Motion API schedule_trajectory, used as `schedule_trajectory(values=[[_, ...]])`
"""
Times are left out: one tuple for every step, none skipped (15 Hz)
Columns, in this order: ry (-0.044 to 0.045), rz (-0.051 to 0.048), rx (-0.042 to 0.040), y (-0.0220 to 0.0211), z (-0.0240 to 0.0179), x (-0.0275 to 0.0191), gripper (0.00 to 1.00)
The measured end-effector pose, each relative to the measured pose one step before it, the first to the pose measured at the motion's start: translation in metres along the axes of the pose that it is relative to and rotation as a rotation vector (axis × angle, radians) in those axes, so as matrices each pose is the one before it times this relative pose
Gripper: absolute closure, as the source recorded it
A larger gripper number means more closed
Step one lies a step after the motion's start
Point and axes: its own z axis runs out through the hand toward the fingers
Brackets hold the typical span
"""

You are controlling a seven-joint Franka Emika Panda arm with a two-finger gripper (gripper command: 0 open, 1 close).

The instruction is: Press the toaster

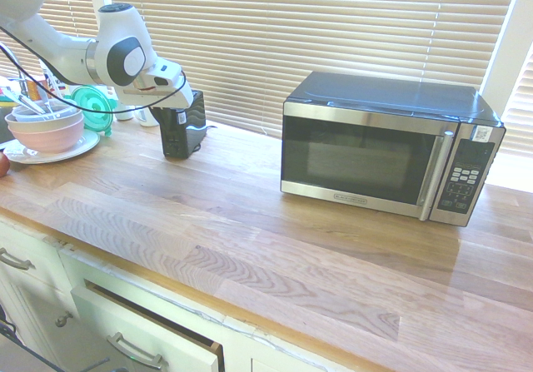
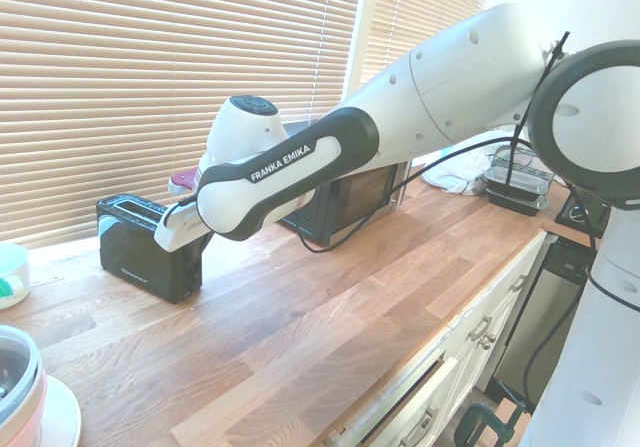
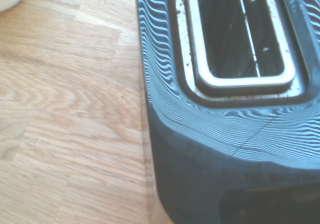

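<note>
Toaster (image 1: 184, 128): stands at the counter's (image 1: 275, 239) back edge, by the blinds, well apart from the microwave (image 1: 387, 147).
Gripper (image 1: 176, 97): my fingers are pressed together, empty, beside the toaster's end.

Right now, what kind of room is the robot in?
Most likely a kitchen. A black toaster and a microwave stand on a long wooden counter, with stacked bowls at one end and cabinet drawers underneath.
</note>
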Motion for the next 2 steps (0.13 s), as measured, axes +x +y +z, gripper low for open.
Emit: schedule_trajectory(values=[[-0.00032,-0.00068,0.00300,-0.00031,0.00129,0.00019,1.00],[-0.00094,-0.00056,0.00040,-0.00007,0.00144,-0.00029,1.00]])
